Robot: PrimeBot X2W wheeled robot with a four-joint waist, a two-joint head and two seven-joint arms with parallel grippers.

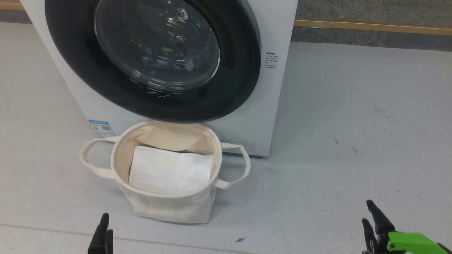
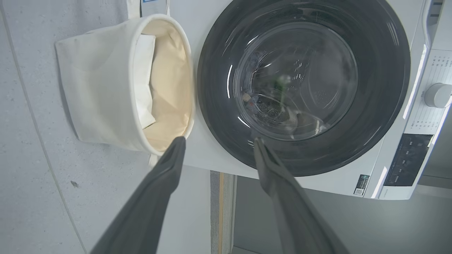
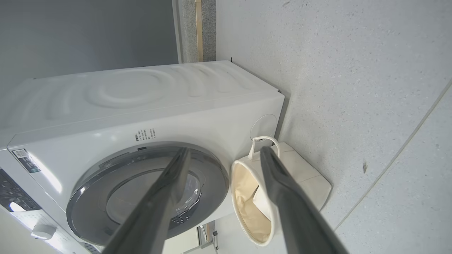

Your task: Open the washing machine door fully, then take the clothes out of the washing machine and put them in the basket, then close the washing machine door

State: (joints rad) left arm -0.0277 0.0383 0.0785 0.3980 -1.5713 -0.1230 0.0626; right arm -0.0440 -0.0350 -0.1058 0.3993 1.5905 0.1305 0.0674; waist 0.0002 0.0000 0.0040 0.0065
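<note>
The white washing machine (image 1: 275, 88) stands at the top of the head view. The washing machine door (image 1: 240, 70), with its black rim and glass bowl, lies flush against the front. Behind the glass (image 2: 296, 81) there are dim shapes and reflections, and I cannot make out the clothes. The cream basket (image 1: 166, 208) sits on the floor right before the door, with a flat white sheet (image 1: 166, 171) in it. My left gripper (image 1: 107, 223) is low at the left and my right gripper (image 1: 367, 211) low at the right. Both are short of the basket, open and holding nothing (image 2: 219, 141) (image 3: 224, 150).
Grey speckled floor (image 1: 353, 123) runs wide to the right of the machine. A wooden strip (image 1: 370, 26) lines the wall base behind. The machine's knob (image 2: 438, 95) and dark control panel (image 2: 406, 158) sit above the door. A green part (image 1: 409, 241) sits on my right wrist.
</note>
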